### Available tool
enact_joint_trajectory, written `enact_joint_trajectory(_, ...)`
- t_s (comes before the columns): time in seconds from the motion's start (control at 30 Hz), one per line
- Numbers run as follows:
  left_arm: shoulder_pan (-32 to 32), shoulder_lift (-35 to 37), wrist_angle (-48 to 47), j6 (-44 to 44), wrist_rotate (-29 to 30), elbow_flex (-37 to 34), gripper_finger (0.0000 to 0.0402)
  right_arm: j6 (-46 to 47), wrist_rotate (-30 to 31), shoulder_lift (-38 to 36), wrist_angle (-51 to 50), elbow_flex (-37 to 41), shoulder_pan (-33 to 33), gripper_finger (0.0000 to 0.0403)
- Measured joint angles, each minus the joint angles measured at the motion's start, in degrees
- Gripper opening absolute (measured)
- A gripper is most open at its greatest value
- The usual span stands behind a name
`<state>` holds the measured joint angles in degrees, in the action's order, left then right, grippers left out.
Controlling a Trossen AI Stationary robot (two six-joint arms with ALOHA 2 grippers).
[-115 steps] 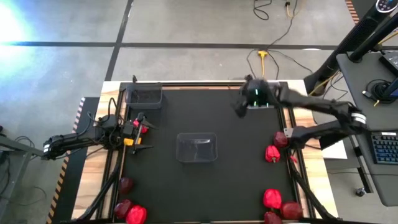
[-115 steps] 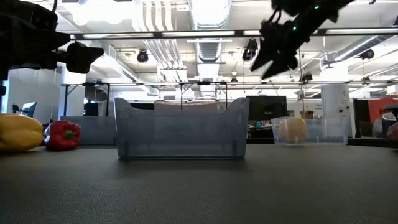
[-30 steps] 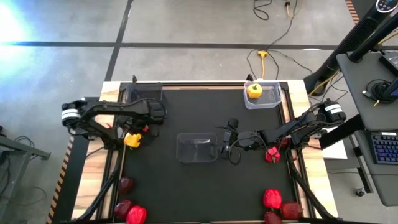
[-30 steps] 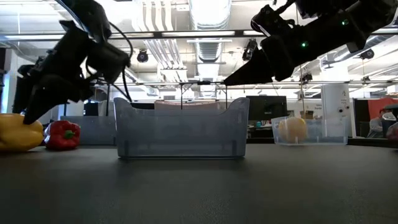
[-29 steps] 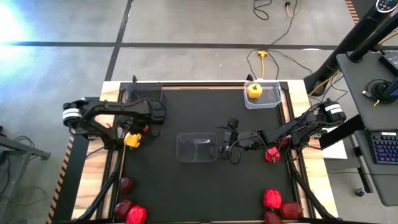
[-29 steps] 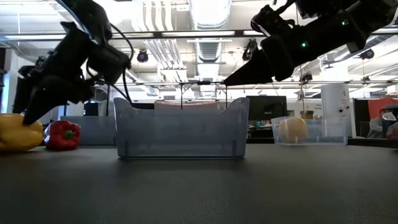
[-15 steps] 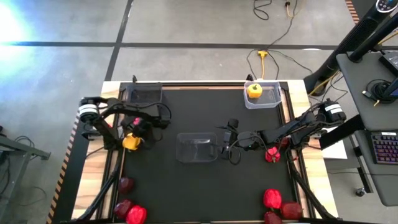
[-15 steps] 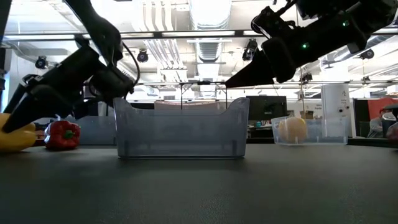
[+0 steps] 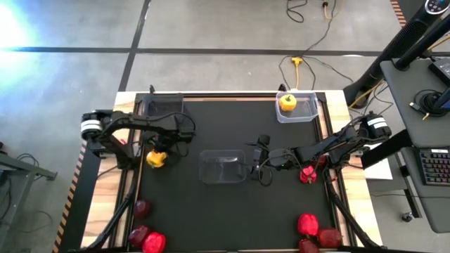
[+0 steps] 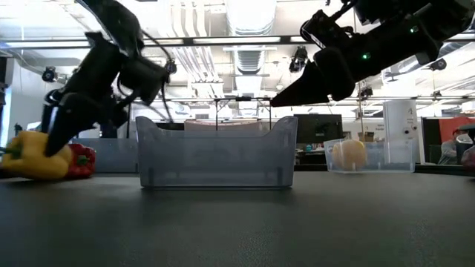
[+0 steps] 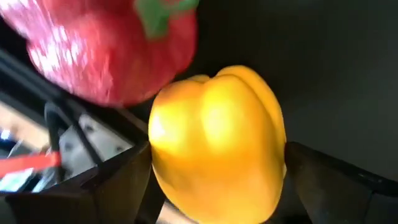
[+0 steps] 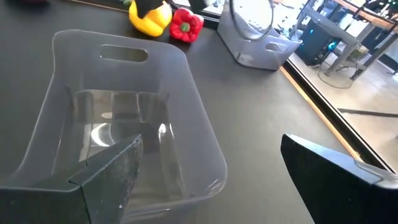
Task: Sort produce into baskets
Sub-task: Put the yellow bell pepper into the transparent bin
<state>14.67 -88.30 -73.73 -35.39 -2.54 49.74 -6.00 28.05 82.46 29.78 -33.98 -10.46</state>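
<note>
Left gripper (image 9: 156,156), left-centre of high view, fingers straddling yellow bell pepper (image 11: 217,143), closed onto it by look of wrist view. Red bell pepper (image 11: 106,46) touches it. Risk: glossy skin slips in lift, or neighbour gets nudged off table edge (image 9: 105,204).

Right gripper (image 9: 254,156) hangs spread wide over clear middle basket (image 12: 124,137), holding nothing.

Second yellow pepper (image 9: 287,102) already in upper-right basket (image 9: 311,112).

No readable text, label, brand, number or sign is showing in any of the views, neither on the table, the tubs and the produce nor in the room behind them.
</note>
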Motion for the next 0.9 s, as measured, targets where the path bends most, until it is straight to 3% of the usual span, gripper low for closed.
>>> enact_joint_trajectory(0.13,-1.92,4.81,4.41,-2.35,0.34,-0.1,0.0343,-0.02,0.02,0.02,-0.27,0.31,0.0,0.0374)
enact_joint_trajectory(0.43,-5.27,11.97,4.32,-10.13,0.5,-1.11,0.0343,0.0,0.0,0.02,-0.35,0.42,0.0,0.0374)
enact_joint_trajectory(0.9,-16.77,15.95,-1.13,-38.38,3.26,-1.8,0.0343,1.6,0.0,0.04,-2.13,0.47,0.0,0.0374)
